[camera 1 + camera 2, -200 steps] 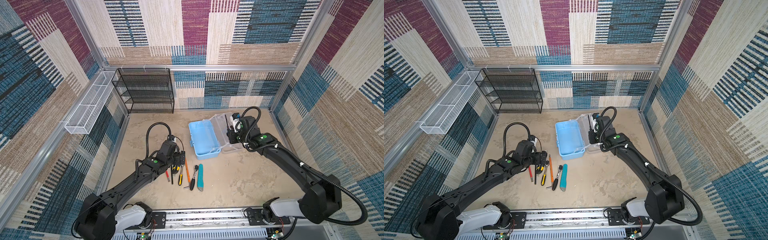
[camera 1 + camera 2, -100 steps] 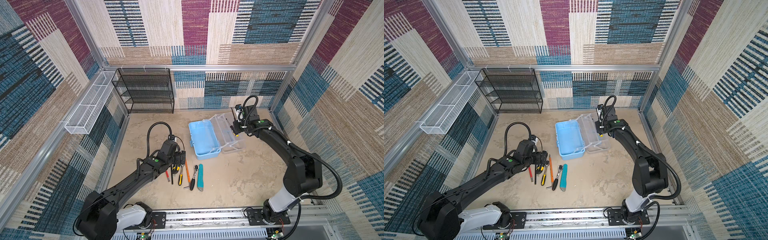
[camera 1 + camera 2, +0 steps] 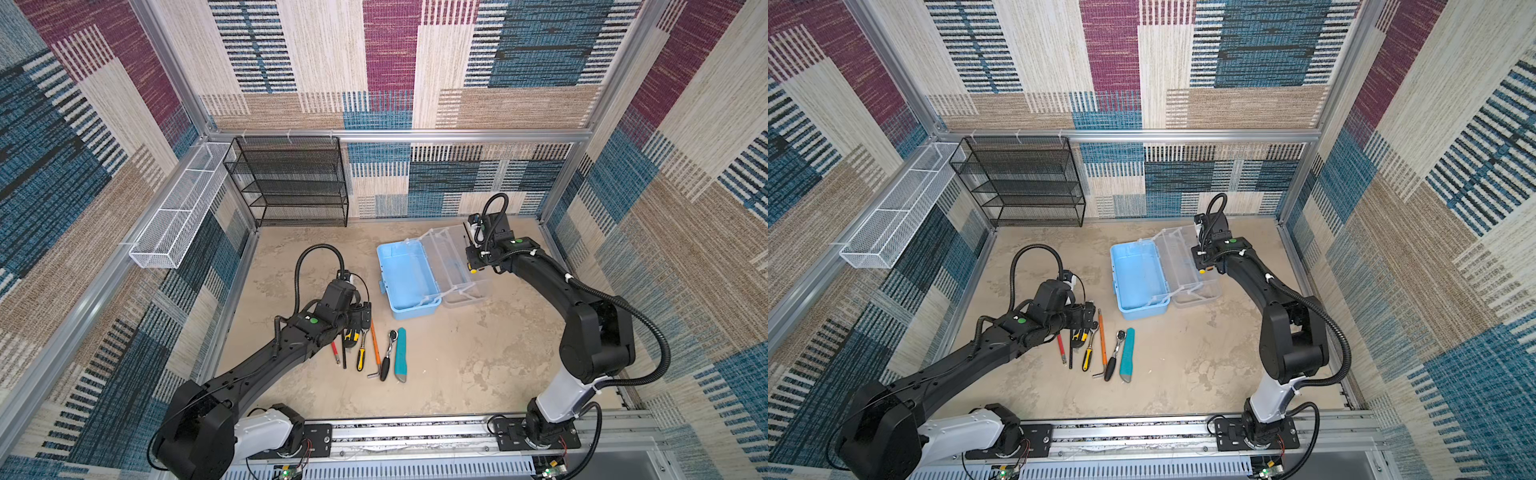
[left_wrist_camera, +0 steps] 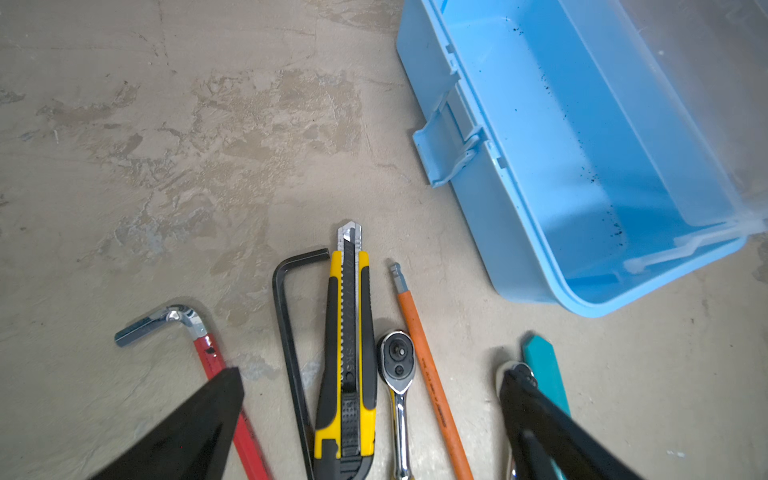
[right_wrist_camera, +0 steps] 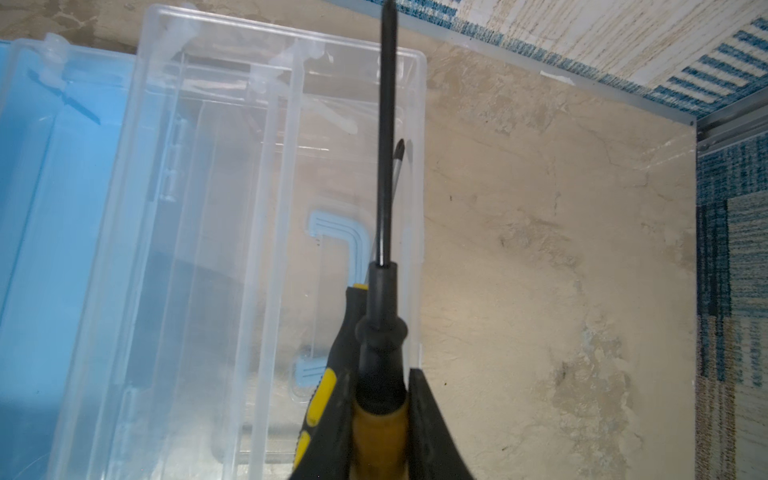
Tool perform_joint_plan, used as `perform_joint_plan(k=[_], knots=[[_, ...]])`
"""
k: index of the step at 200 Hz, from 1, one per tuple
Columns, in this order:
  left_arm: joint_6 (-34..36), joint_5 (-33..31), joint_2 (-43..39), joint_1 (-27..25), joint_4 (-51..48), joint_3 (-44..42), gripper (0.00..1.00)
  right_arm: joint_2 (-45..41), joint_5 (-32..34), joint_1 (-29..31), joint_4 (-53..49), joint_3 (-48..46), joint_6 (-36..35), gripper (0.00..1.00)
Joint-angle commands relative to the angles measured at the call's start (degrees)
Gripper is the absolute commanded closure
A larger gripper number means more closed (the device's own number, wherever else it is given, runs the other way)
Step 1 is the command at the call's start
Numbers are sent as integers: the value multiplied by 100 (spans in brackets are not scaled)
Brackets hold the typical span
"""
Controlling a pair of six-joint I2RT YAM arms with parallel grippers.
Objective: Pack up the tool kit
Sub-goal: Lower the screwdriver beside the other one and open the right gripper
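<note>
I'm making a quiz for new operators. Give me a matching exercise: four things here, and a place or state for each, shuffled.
Things:
1 screwdriver
2 teal knife
3 toolbox
4 black rack

States:
A open, tub empty
B standing at the back of the table
C held in the right gripper
D lying beside a ratchet

Pairs: 1-C; 2-D; 3-A; 4-B

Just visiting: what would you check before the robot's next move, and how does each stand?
1. Toolbox open: ok, lid lies open beside the tub.
2. Tub has room: ok, it is empty.
3. Right jaws grip a screwdriver: ok.
4. Screwdriver over the tub: not ok, it is at the lid.
5. Left jaws open above the loose tools: ok.
6. Tool the left jaws will take: cannot tell.
</note>
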Motion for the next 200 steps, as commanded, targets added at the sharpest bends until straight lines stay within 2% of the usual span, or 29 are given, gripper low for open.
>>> perform_joint_plan(k=[1, 50, 88, 137, 165, 200], knots=[[-21, -18, 30, 3, 98, 21, 0, 13, -76, 3, -43, 28, 13, 75], [-19, -37, 0, 7, 63, 24, 0, 64, -129, -7, -78, 43, 167, 71], [-27, -51, -43, 9, 53, -4, 0, 141, -118, -6, -129, 104, 340, 62], [-28, -59, -57, 2, 49, -10, 0, 101, -47, -8, -184, 193, 386, 60], [-29, -28, -48, 5, 70, -22, 0, 51, 12, -10, -193, 167, 415, 55], [-30, -16, -49, 3, 58, -1, 0, -142, -220, -5, -84, 141, 530, 47]])
